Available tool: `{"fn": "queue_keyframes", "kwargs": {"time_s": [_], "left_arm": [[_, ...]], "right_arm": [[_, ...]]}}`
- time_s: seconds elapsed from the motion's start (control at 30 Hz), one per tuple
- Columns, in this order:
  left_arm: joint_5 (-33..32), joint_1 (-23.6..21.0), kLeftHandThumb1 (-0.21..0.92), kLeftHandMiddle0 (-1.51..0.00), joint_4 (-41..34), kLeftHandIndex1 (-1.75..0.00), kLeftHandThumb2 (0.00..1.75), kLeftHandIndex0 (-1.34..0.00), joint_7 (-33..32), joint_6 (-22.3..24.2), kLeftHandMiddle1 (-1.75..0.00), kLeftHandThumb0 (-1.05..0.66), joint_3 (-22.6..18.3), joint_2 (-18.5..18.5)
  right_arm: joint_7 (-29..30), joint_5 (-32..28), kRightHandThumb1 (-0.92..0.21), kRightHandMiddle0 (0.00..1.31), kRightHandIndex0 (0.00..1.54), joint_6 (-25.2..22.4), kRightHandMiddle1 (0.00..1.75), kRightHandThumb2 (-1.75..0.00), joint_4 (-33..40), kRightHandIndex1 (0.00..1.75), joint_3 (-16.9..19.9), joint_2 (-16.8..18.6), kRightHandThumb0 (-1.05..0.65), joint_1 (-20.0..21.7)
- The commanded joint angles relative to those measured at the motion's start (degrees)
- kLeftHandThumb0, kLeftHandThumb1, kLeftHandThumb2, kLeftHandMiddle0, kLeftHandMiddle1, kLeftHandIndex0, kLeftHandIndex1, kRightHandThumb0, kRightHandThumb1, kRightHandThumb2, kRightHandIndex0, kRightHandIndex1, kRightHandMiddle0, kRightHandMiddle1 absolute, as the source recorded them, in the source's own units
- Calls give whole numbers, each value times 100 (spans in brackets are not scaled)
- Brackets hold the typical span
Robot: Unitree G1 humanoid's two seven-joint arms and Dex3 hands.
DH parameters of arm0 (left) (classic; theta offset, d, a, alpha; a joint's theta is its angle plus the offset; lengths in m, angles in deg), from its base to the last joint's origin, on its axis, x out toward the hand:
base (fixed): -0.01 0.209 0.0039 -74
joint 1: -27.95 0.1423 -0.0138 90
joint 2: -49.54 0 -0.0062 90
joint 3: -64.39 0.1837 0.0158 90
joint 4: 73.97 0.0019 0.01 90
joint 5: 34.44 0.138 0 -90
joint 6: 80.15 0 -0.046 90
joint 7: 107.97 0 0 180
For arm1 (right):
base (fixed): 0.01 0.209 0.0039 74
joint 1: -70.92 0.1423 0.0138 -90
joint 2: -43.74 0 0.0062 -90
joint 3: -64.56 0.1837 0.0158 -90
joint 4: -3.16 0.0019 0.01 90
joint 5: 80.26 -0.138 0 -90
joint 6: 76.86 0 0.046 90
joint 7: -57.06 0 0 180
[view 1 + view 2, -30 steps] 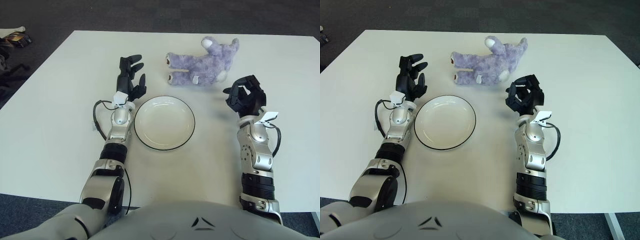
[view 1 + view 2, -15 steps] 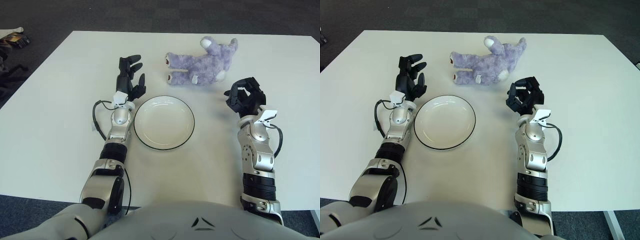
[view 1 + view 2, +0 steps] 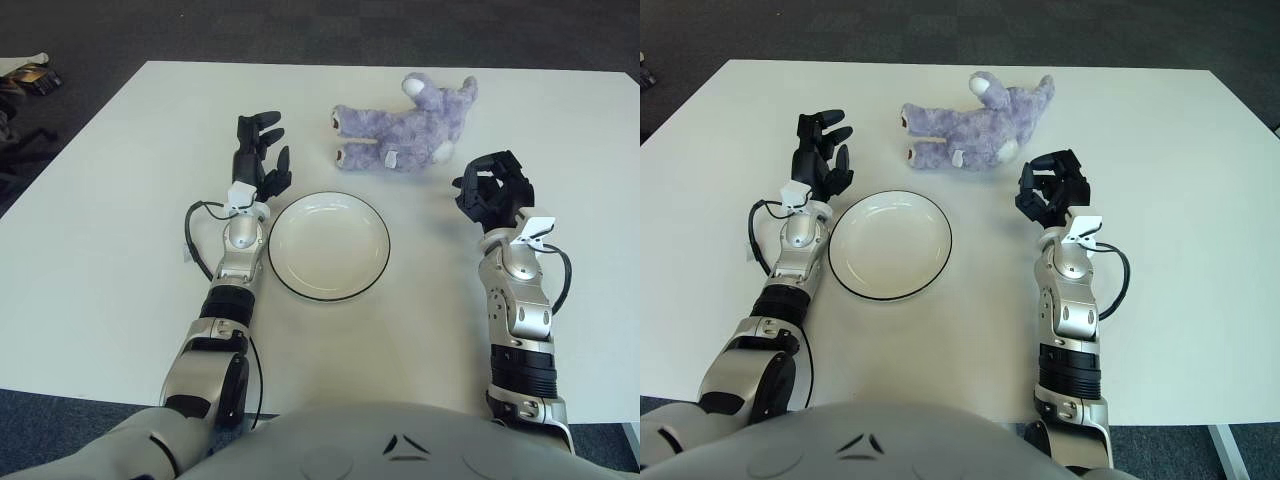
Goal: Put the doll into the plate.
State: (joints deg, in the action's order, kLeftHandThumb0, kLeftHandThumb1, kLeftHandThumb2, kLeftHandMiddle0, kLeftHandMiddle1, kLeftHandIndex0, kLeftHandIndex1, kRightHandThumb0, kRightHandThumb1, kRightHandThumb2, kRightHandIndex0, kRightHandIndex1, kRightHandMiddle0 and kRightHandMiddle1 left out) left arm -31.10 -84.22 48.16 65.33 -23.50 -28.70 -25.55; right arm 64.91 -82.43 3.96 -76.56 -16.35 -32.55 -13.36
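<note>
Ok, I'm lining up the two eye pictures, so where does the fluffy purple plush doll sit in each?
Left eye view: the fluffy purple plush doll lies upper centre-right, beyond the plate, head to the right.
Right eye view: the same doll lies near upper centre, further left in the picture.
Shared landmark: the round white plate with a dark rim, nearer the robot than the doll and slightly to its left in both.

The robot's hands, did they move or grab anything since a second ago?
The right hand slid slightly to the robot's right, just off the purple doll, holding nothing. The doll, plate and left hand stayed put.
</note>
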Motion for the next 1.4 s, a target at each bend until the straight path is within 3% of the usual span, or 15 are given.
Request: {"fn": "queue_keyframes", "kwargs": {"time_s": [0.0,0.03,0.1,0.23,0.57,0.8,1.17,1.37], "left_arm": [[129,466,92,-19,264,-135,59,0,-67,62,-98,-75,22,-27],[135,472,92,-19,250,-135,59,0,-70,71,-98,-75,26,-29],[144,483,92,-19,224,-135,60,0,-75,90,-98,-75,34,-31],[158,497,92,-19,184,-134,60,0,-85,117,-97,-75,45,-31],[227,518,92,-16,119,-128,61,0,-123,154,-97,-75,85,-39],[264,510,92,-13,142,-121,62,0,-160,117,-101,-77,82,-43],[367,479,92,-11,225,-118,61,0,-270,72,-103,-77,118,-79],[367,468,92,-11,257,-117,61,0,-295,96,-104,-77,122,-81]], "right_arm": [[-152,202,-71,25,12,52,153,-64,-112,106,-67,-260,-38,52],[-244,266,-59,18,11,14,147,-79,-106,103,-123,-357,-40,36],[-412,359,-48,9,8,-13,138,-92,-116,94,-202,-530,-43,23],[-612,495,-40,2,4,13,114,-97,-108,78,-298,-728,-50,8],[-832,954,-59,0,2,195,75,-71,-112,42,-533,-1117,-73,-36],[-1041,993,-73,0,1,786,49,-52,-315,23,-603,-1302,-84,-37],[-1015,976,-69,0,1,1165,44,-44,-452,19,-533,-1258,-94,-23],[-530,1763,-66,0,2,1782,47,-42,-684,19,-666,-1439,-96,79]]}}
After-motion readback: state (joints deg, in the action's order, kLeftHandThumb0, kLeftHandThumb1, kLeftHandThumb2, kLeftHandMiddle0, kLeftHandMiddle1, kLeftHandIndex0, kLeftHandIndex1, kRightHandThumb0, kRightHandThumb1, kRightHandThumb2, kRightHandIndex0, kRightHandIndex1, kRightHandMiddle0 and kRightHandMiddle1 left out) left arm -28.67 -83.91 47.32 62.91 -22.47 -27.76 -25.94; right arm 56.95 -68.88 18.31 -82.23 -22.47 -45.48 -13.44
